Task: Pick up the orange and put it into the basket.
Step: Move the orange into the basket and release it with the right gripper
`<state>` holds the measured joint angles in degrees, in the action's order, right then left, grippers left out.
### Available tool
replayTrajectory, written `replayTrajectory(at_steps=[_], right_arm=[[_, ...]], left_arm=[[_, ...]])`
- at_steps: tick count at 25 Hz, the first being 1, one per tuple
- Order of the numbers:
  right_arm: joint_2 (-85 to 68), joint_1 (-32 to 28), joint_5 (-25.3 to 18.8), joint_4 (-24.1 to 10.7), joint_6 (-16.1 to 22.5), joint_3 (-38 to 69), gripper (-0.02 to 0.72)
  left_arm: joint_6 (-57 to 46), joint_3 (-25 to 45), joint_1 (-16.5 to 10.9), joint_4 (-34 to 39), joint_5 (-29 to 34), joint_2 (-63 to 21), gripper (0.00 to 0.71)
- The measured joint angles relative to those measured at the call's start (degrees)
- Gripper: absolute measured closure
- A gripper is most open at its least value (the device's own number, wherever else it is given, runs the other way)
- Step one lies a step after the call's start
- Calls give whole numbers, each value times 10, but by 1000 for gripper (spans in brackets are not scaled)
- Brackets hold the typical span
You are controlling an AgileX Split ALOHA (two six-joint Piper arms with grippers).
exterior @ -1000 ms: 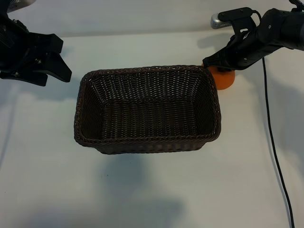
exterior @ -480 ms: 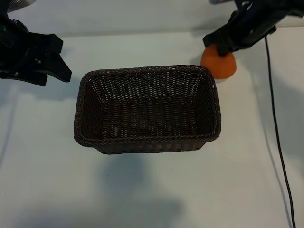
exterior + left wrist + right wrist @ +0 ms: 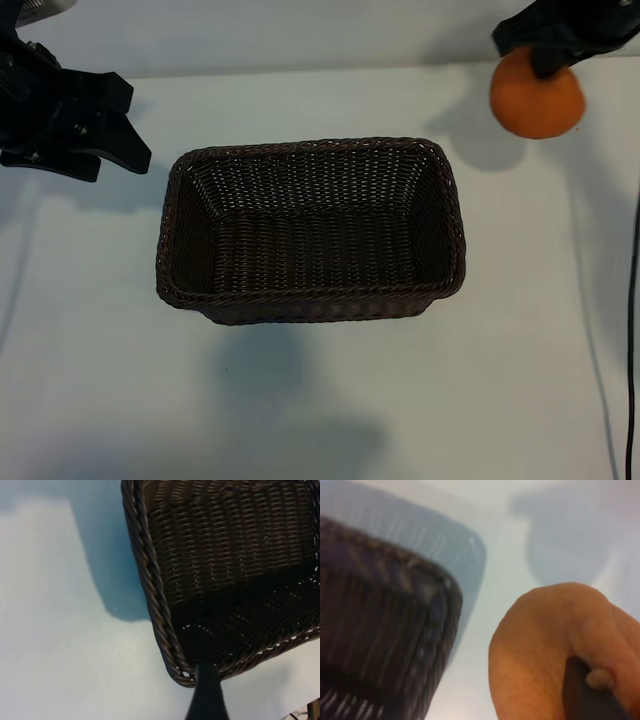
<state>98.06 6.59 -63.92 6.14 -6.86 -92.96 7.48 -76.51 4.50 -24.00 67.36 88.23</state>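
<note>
The orange [image 3: 537,97] hangs in the air at the far right, above and to the right of the basket [image 3: 310,295], with my right gripper [image 3: 548,58] shut on its top. From the right wrist the orange [image 3: 545,645] fills the near field, a dark finger [image 3: 582,692] pressed into its skin, and the basket's corner [image 3: 385,615] lies beside it. The dark brown wicker basket sits in the middle of the table with nothing in it. My left gripper [image 3: 125,125] is parked open at the far left; one dark finger [image 3: 207,695] crosses the basket's rim [image 3: 150,580] in the left wrist view.
The white tabletop [image 3: 320,400] surrounds the basket on all sides. A black cable [image 3: 632,330] runs down the right edge.
My right gripper has lifted the orange off the table beside the basket's right rear corner and carried it up and to the right. The left arm has stayed still.
</note>
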Motion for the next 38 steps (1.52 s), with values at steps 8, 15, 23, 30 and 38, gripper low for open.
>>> replayTrajectory(at_steps=[8,15,23,30,38], right_arm=[[-76,0,-62,0,13,14,631],[-137,0,-63,14,15,120,631],[-164,0,-65,41,-1,199,631],[-164,14,-56,74,-1,199,631],[-146,128,1,82,31,198,631]], left_arm=[[0,0,0,0,0,0,143],[1,0,0,0,0,0,143],[3,0,0,0,0,0,143],[3,0,0,0,0,0,143],[3,0,0,0,0,0,143]])
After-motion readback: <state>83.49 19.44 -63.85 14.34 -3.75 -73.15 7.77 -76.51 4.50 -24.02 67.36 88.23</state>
